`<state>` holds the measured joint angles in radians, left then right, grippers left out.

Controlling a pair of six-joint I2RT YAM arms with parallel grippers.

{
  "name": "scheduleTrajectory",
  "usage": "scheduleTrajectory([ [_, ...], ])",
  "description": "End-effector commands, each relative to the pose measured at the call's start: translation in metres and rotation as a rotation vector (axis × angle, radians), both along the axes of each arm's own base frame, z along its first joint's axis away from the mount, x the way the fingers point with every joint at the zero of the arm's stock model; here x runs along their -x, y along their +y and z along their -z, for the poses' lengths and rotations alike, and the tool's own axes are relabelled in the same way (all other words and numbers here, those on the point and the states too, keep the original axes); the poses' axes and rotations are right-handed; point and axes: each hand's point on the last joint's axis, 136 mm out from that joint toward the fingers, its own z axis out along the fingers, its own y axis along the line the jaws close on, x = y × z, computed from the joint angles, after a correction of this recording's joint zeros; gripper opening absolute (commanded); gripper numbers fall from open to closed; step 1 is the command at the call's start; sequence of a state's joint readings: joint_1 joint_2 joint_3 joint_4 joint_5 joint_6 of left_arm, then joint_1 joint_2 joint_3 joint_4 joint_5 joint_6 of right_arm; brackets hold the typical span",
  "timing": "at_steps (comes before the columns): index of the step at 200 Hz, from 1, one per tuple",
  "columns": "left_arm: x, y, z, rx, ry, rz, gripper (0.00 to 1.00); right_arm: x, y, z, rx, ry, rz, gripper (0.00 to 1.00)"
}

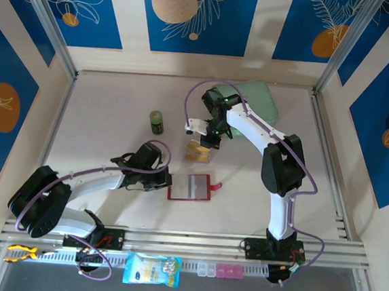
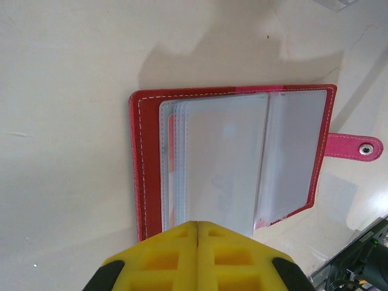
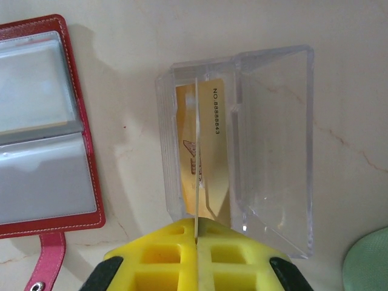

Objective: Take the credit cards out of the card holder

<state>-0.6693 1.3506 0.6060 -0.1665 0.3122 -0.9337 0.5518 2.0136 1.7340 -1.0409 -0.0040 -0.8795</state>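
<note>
The red card holder (image 1: 189,187) lies open on the table, its clear sleeves (image 2: 242,157) facing up and its pink snap tab (image 2: 354,147) out to the side. My left gripper (image 2: 197,225) is shut, its tips resting over the near edge of the sleeves at the holder's left side (image 1: 165,182). My right gripper (image 3: 197,227) is shut on a thin tan card (image 3: 197,151) seen edge-on. It holds the card upright in an open clear plastic box (image 3: 267,145). A yellow-orange card (image 3: 213,121) lies in that box (image 1: 199,151). The holder (image 3: 42,133) sits just in front of the box.
A small green bottle (image 1: 156,122) stands left of the box. A mint-green pouch (image 1: 256,100) lies at the back behind the right arm, and its corner (image 3: 367,267) is close to the box. A blue packet (image 1: 151,269) rests on the front rail.
</note>
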Motion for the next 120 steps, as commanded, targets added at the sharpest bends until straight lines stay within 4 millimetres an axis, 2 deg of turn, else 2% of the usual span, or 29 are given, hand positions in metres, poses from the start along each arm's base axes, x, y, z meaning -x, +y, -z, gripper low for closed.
scheduleTrajectory([
  [1, 0.004, 0.009, 0.005, -0.023, 0.011, -0.006, 0.02, 0.002, 0.004, 0.002, -0.024, 0.025, -0.032, 0.0],
  [25, 0.004, 0.01, 0.007, -0.023, 0.014, -0.006, 0.02, 0.003, 0.004, 0.009, -0.015, 0.04, -0.032, 0.01],
  [63, 0.005, 0.01, 0.007, -0.02, 0.015, -0.005, 0.02, -0.002, 0.0, 0.012, 0.015, 0.036, -0.004, 0.15],
  [101, 0.004, 0.01, 0.006, -0.018, 0.015, -0.009, 0.02, -0.004, -0.001, 0.0, 0.013, 0.007, 0.027, 0.18],
  [120, 0.004, 0.01, 0.006, -0.016, 0.016, -0.007, 0.02, -0.003, 0.002, -0.013, -0.024, -0.013, 0.06, 0.18],
])
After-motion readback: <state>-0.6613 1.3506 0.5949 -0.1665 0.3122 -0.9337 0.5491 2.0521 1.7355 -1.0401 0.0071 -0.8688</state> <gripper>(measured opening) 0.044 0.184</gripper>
